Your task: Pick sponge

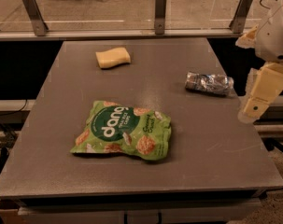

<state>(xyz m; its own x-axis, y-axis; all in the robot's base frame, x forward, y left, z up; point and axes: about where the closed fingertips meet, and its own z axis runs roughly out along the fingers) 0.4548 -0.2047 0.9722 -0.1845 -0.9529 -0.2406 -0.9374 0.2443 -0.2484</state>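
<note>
The sponge (pixel 113 58) is a small pale yellow foam block with wavy sides. It lies flat on the grey table (pixel 201 139) at the far left-centre. My gripper (pixel 258 97) hangs on the cream-white arm at the right edge of the table, beside the silver wrapper. It is far to the right of the sponge, nearer the front, and holds nothing that I can see.
A green "dang" snack bag (pixel 123 130) lies in the middle near the front. A crumpled silver wrapper (pixel 209 83) lies at the right, close to the gripper. A rail with metal posts (pixel 160 6) runs behind the table's far edge.
</note>
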